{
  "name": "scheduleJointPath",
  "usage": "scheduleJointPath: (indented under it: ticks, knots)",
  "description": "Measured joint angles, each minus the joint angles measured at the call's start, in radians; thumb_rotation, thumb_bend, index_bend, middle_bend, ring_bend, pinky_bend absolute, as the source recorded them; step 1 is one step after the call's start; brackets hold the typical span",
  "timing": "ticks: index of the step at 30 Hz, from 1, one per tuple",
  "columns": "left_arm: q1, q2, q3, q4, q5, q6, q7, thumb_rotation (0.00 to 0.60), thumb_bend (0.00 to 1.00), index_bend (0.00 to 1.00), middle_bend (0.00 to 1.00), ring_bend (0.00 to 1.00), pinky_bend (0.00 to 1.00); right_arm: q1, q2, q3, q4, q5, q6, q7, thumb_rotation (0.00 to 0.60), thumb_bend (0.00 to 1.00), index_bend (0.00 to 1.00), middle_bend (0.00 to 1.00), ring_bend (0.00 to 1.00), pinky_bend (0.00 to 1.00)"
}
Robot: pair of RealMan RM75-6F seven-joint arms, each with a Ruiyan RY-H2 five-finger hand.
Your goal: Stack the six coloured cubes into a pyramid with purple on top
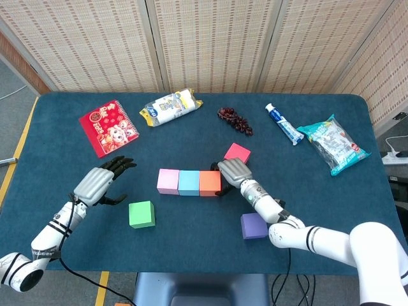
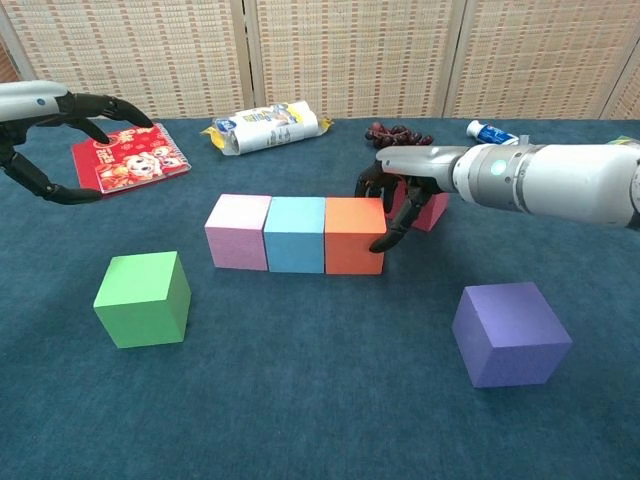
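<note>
A pink cube (image 2: 238,231), a light blue cube (image 2: 295,234) and an orange cube (image 2: 354,235) stand side by side in a touching row (image 1: 189,182). My right hand (image 2: 403,195) (image 1: 233,173) grips the orange cube between its thumb in front and its fingers behind. A red cube (image 2: 430,208) (image 1: 238,153) sits just behind that hand, partly hidden. The purple cube (image 2: 510,332) (image 1: 254,225) lies alone at the front right. The green cube (image 2: 143,297) (image 1: 141,213) lies at the front left. My left hand (image 1: 99,184) (image 2: 55,135) hovers open to the left of the green cube.
At the back lie a red booklet (image 1: 108,127), a snack bag (image 1: 170,106), a dark bunch of grapes (image 1: 235,120), a toothpaste tube (image 1: 283,123) and a teal packet (image 1: 333,143). The table's front edge (image 1: 191,273) runs close below the green and purple cubes.
</note>
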Motion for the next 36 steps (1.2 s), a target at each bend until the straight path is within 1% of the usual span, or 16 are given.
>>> scheduleJointPath:
  ticks: [21,25,28,29,31,33,35,36]
  knots:
    - [0.001,-0.005,0.001,0.015,0.006,0.002,-0.019,0.600,0.32,0.14,0.07,0.02,0.17,0.015,-0.022,0.001,0.015,0.018,0.005,-0.003,0.600,0.26,0.44,0.50,0.42,0.61]
    - [0.002,-0.006,0.003,0.018,0.007,0.001,-0.021,0.600,0.32,0.14,0.07,0.02,0.17,0.020,-0.029,0.001,0.018,0.022,0.005,-0.009,0.600,0.26,0.43,0.50,0.42,0.60]
    - [0.003,-0.007,0.003,0.020,0.007,0.003,-0.023,0.600,0.32,0.14,0.07,0.02,0.17,0.023,-0.032,0.001,0.019,0.028,0.005,-0.014,0.600,0.26,0.38,0.50,0.39,0.58]
    - [0.003,-0.007,0.003,0.021,0.007,0.003,-0.024,0.600,0.32,0.14,0.07,0.02,0.17,0.024,-0.032,0.000,0.019,0.031,0.004,-0.017,0.600,0.26,0.35,0.49,0.37,0.56]
    - [0.004,-0.007,0.004,0.021,0.009,0.005,-0.027,0.600,0.32,0.14,0.07,0.02,0.17,0.026,-0.031,-0.003,0.019,0.034,0.002,-0.022,0.600,0.26,0.28,0.46,0.33,0.53]
    - [0.005,-0.007,0.004,0.022,0.010,0.006,-0.028,0.600,0.32,0.14,0.07,0.02,0.17,0.027,-0.028,-0.005,0.013,0.037,0.000,-0.024,0.600,0.26,0.19,0.39,0.27,0.48]
    - [0.004,-0.007,0.004,0.022,0.010,0.006,-0.030,0.600,0.32,0.14,0.07,0.02,0.17,0.028,-0.023,-0.007,0.006,0.040,0.000,-0.028,0.600,0.26,0.13,0.35,0.24,0.45]
    - [0.004,-0.008,0.004,0.023,0.011,0.006,-0.031,0.600,0.32,0.14,0.07,0.02,0.17,0.028,-0.022,-0.007,0.004,0.041,0.001,-0.029,0.600,0.26,0.12,0.35,0.24,0.44]
